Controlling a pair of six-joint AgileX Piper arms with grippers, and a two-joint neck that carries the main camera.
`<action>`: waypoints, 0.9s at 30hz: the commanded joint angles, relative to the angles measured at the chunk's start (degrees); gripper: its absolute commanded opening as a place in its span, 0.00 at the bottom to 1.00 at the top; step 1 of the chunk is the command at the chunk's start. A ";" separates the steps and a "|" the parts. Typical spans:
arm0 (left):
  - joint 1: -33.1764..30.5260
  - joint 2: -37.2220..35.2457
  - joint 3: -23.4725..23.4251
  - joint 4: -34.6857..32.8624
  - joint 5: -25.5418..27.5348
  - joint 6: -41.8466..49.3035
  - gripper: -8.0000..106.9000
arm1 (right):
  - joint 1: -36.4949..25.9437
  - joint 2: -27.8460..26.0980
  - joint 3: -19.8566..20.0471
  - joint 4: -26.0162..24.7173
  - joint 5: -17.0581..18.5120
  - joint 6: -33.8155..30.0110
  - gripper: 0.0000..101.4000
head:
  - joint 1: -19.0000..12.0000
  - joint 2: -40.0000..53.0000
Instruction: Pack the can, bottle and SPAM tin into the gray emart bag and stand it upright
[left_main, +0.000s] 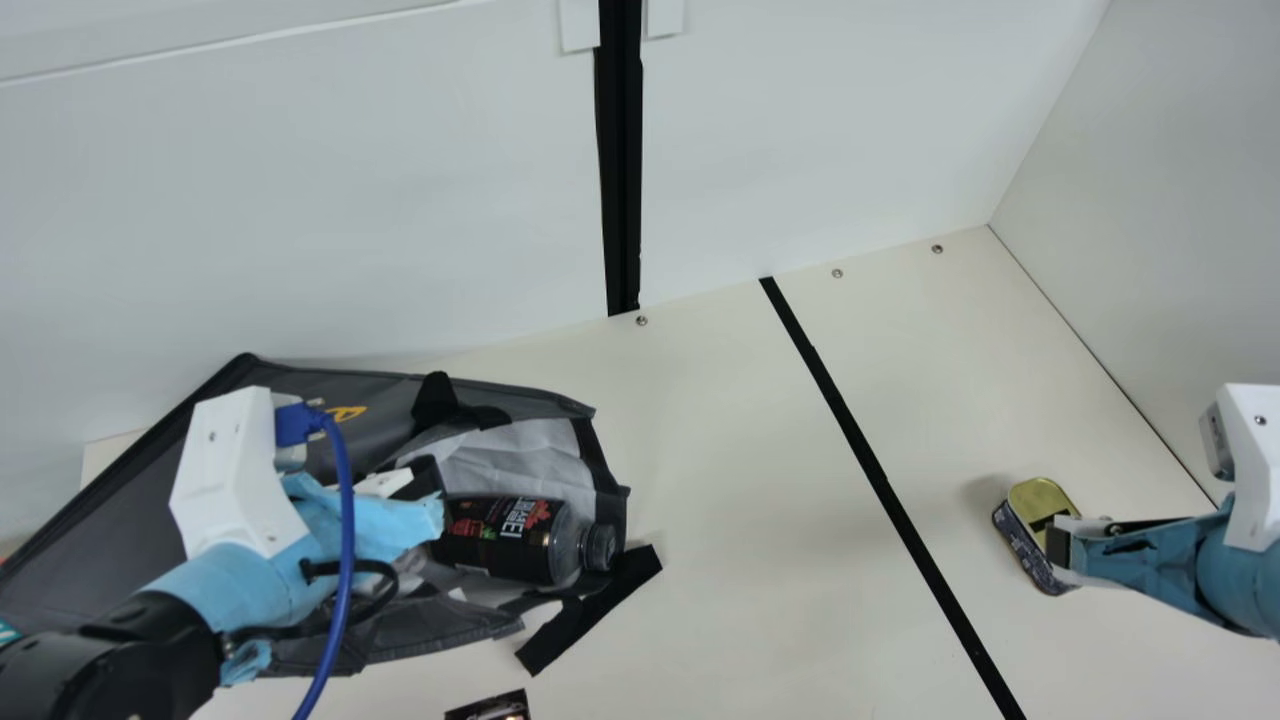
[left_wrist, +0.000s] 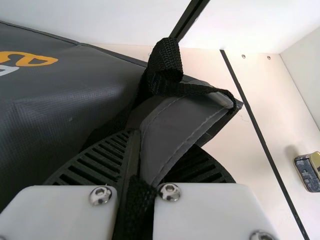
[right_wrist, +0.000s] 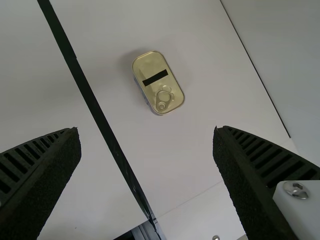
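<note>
The SPAM tin (left_main: 1035, 535) sits on the tabletop (left_main: 740, 520) at the main view's four o'clock; the right claw (left_main: 1058, 545), spread wide and empty, is near it. Toward seven o'clock the bottle (left_main: 515, 540) lies on its side in the mouth of the gray emart bag (left_main: 120, 520), at eight, its edge pinched in the left claw (left_main: 428, 485).

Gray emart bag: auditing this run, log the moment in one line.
bag: on its side | bottle: lying in its mouth | SPAM tin: on table | left end effector: shut on bag | right end effector: open
</note>
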 joint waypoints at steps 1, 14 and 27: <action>0.00 0.00 0.00 0.00 0.00 0.00 0.00 | -0.85 0.77 -0.21 0.41 0.06 -1.96 0.94 | -1.30 -0.14; 0.00 0.00 0.00 0.00 0.00 0.00 0.00 | -5.12 7.59 -0.20 3.68 -1.81 -13.26 0.94 | -1.30 -0.14; 0.00 0.00 0.00 0.00 0.00 0.00 0.00 | -6.69 15.45 -0.99 5.76 -4.72 -22.05 0.94 | -1.30 -0.14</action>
